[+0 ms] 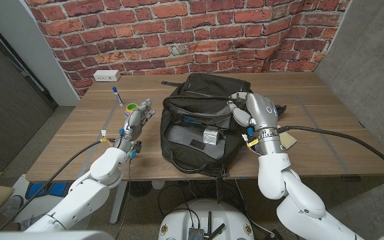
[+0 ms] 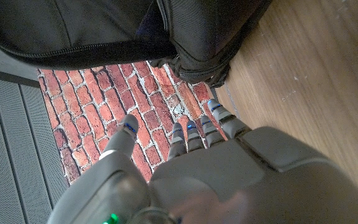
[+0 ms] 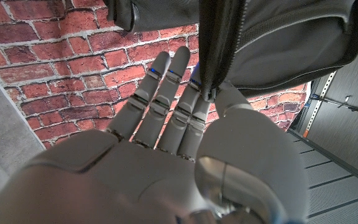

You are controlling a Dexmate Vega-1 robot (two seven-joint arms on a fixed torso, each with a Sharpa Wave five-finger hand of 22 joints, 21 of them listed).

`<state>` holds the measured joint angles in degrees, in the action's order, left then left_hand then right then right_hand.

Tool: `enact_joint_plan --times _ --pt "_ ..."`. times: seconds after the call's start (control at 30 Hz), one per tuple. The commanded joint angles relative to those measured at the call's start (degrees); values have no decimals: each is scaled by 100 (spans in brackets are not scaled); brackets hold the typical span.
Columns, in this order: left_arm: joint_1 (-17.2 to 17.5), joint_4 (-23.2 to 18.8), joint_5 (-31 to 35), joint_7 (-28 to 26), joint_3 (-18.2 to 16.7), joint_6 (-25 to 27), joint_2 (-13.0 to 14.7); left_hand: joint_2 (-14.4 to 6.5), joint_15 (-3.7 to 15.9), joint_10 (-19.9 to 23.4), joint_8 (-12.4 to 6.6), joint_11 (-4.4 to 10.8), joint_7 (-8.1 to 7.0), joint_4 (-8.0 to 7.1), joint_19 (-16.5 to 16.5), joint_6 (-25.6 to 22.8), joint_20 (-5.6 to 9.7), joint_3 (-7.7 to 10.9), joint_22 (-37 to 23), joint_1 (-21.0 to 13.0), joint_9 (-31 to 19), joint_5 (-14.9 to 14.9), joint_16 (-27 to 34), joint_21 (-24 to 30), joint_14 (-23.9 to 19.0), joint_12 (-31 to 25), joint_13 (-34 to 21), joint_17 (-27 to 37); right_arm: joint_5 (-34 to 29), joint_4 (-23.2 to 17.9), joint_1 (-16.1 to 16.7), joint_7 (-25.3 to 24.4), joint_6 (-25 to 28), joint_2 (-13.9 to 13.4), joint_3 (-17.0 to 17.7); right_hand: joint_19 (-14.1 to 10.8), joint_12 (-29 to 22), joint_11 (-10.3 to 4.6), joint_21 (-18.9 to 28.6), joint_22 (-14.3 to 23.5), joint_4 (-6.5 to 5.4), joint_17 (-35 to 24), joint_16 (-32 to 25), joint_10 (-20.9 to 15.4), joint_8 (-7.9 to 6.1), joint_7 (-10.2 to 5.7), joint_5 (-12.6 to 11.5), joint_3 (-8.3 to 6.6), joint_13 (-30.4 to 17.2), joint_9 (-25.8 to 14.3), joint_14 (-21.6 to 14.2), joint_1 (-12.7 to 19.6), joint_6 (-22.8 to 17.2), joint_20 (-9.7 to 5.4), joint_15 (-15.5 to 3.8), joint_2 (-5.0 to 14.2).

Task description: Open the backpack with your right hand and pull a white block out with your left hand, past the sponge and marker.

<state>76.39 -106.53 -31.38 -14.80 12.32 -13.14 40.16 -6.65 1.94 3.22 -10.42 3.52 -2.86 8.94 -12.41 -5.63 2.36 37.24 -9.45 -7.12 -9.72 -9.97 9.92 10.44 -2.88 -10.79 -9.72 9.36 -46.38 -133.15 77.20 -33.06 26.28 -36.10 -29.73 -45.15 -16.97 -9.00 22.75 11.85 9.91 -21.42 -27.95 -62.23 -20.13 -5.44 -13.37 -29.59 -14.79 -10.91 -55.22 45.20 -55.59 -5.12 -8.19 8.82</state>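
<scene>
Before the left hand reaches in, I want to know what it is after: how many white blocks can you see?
1: a small white block lies inside the open black fabric backpack, toward the right hand. More may be hidden deeper inside.

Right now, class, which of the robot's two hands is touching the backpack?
The right hand: it pinches the backpack's zipper edge at the open side. The left hand is held apart above the table, beside the backpack, holding nothing.

No legible text or labels anywhere
</scene>
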Motion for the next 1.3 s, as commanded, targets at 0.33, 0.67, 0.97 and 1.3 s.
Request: enact_joint_plan --times 0.33,0.67,0.97,1.3 --pt "546 -460 317 -275 -146 -70 15 -115 40 136 -21 -23 -12 60 -50 -67 242 26 -22 -119 -28 7 14 49 -71 -58 -24 3 49 61 -314 -41 75 134 62 -59 -52 -4 73 30 -12 -34 -21 -87 20 17 -44 -43 -50 -8 -81 44 -102 -706 -438 4" --pt "841 -811 603 -470 -236 -26 23 -87 87 220 -46 17 -33 104 -80 -175 257 47 -15 -213 -26 -15 29 49 -143 -68 -25 3 176 109 -433 0 59 135 103 -58 -42 3 100 31 -10 -47 -9 -65 41 21 -53 -48 -77 -10 -84 57 -103 -704 -442 -1" --pt "1069 -1081 803 -597 -303 139 31 -66 107 330 -72 50 -50 145 -152 -308 272 85 -9 -339 -26 -40 36 57 -224 -84 -26 3 288 132 -484 -28 16 110 170 -59 -43 5 125 32 -15 -56 2 -70 58 31 -60 -50 -100 -12 -86 58 -104 -705 -438 -1" --pt "1287 -1525 1173 -708 -399 521 209 112 285 647 -158 162 -106 239 -243 -656 315 227 0 -891 -31 -109 53 36 -487 -116 -30 3 450 198 -552 -41 -93 75 220 -60 -46 37 151 33 -10 -72 7 -80 69 49 -68 -50 -124 -15 -92 68 -124 -704 -442 -12"
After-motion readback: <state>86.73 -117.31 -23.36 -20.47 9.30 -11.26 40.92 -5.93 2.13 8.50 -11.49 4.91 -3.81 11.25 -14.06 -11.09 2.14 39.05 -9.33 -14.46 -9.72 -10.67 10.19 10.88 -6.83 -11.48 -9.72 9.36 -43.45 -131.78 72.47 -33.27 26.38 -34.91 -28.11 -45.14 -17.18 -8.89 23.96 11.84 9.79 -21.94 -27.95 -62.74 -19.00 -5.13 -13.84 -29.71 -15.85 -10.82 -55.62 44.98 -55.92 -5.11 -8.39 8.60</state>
